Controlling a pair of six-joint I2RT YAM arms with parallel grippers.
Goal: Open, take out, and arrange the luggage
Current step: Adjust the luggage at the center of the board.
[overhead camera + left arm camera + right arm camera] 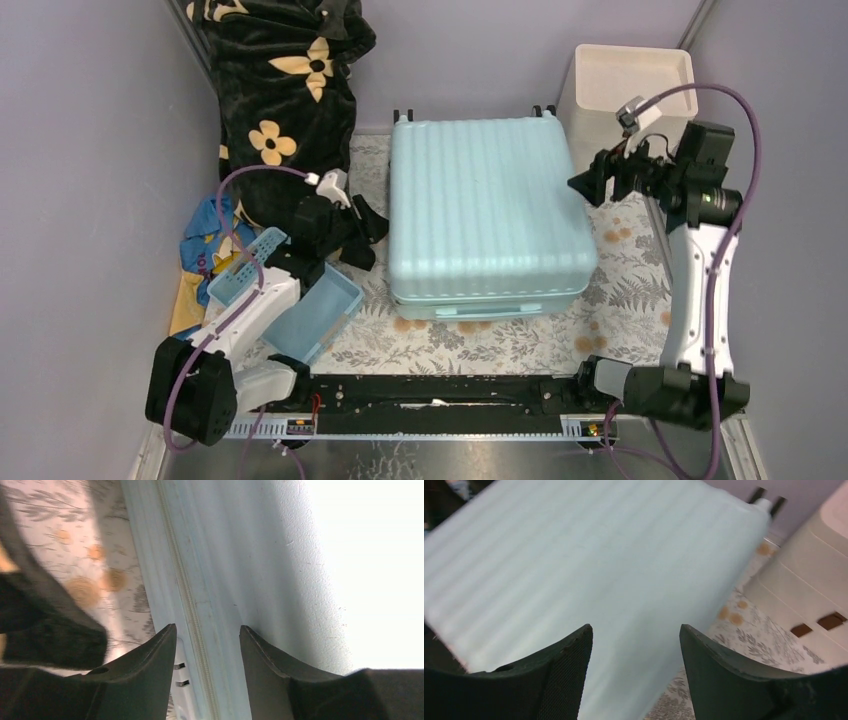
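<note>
The luggage (485,215) is a pale aqua ribbed hard-shell suitcase lying flat and closed in the middle of the floral mat, wheels at the far end. My left gripper (368,232) is open at its left side; in the left wrist view (207,630) the jaws straddle the zip seam (187,595) on the suitcase's side. My right gripper (583,185) is open and empty, held above the suitcase's right edge; the right wrist view (636,630) looks down on the ribbed lid (589,565).
A black flowered blanket (285,90) is piled at the back left. A small blue plastic basket (300,300) lies by the left arm. A cream drawer unit (625,85) stands at the back right. Grey walls close in on both sides.
</note>
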